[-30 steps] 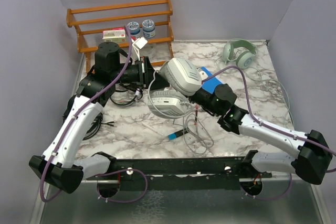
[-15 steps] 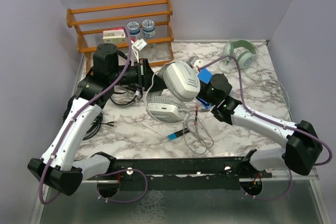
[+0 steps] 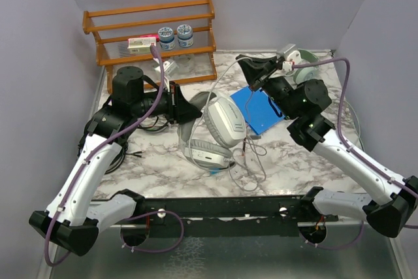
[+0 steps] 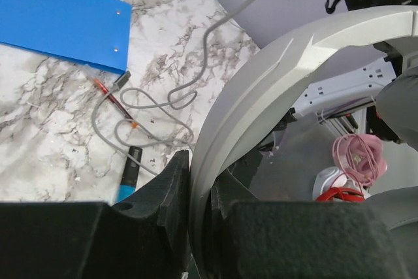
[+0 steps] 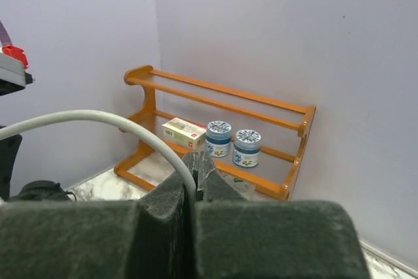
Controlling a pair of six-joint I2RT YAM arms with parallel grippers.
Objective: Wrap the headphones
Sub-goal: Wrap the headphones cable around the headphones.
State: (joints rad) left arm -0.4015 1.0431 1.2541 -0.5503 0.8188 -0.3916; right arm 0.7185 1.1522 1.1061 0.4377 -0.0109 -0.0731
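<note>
Step in hand: start of the wrap on the pale grey-white headphones (image 3: 222,119).

Left gripper (image 4: 199,181): jaws pressed onto the headband, one each side of it, in a firm pinch. The headphones hang from that grip near mid-table. The upper cup is tilted toward the blue board (image 3: 261,110) and the lower cup sits low over the marble table (image 3: 163,161).

Right gripper (image 5: 198,161): jaws pressed together on the cable (image 5: 98,119). The grey cord arcs in from the left and ends right at the jaw line. In the top view this gripper is raised at the back of the table, well apart from the cups, with a thin line sloping from it toward the headphones. I judge it is this pair's own cord, though I cannot trace every part of it.

Slack: loose loops lie on the marble in front of the headphones (image 4: 150,135), one strand just beside a pen (image 4: 128,174).

No turn of cord shows around the band or cups, so I judge the wrapping itself is not yet begun.

Next move calls for:
- left grip steady, headband as the fixed post
- right arm to carry the pinched cord around the band or cups under light tension
- watch that the trailing loops do not drag the pen or snag on the board's edge
</note>
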